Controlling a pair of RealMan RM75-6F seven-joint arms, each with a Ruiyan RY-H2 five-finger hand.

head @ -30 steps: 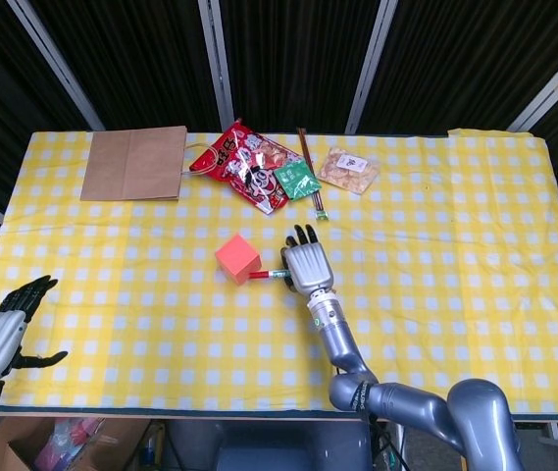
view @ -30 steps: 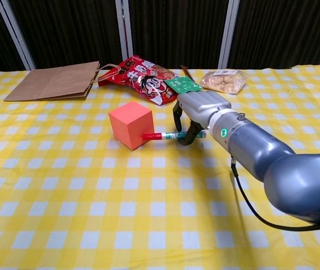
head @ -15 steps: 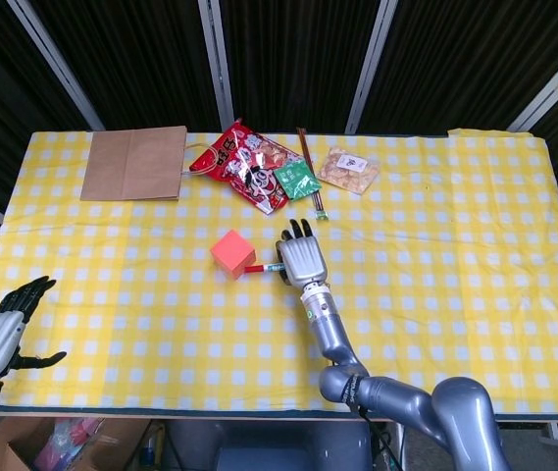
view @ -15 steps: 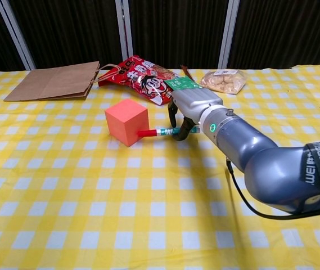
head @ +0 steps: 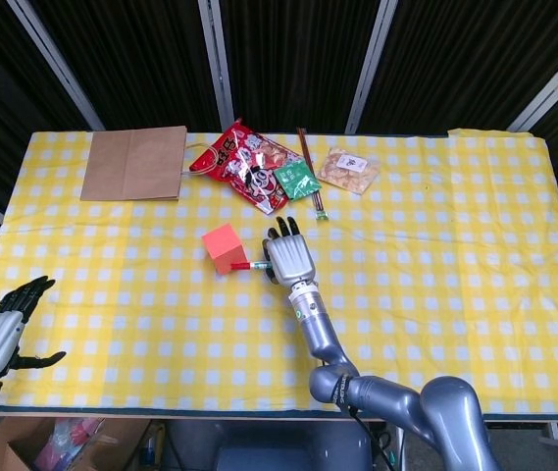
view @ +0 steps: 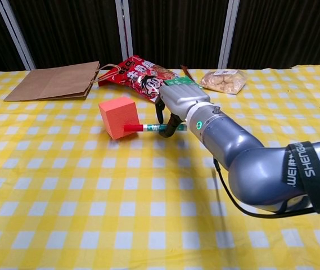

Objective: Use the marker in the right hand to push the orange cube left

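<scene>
The orange cube [head: 224, 247] [view: 118, 116] stands on the yellow checked cloth, a little left of centre. My right hand [head: 287, 259] [view: 175, 104] is just to its right and grips a marker [view: 148, 127] [head: 256, 265] lying level, red tip pointing left and touching the cube's right face. My left hand [head: 9, 324] hangs off the table's front left corner, fingers spread and holding nothing; only the head view shows it.
Behind the cube lie a brown paper bag [head: 134, 163] [view: 55, 82], a red snack packet [head: 244, 165] [view: 134, 72], a green sachet [head: 297, 180], chopsticks [head: 310, 182] and a clear bag of biscuits [head: 347, 170] [view: 224, 80]. The table edge [head: 161, 410] runs along the front.
My right hand has travelled left with the marker, and the orange cube has slid left ahead of the tip, turning slightly. The left hand has stayed put.
</scene>
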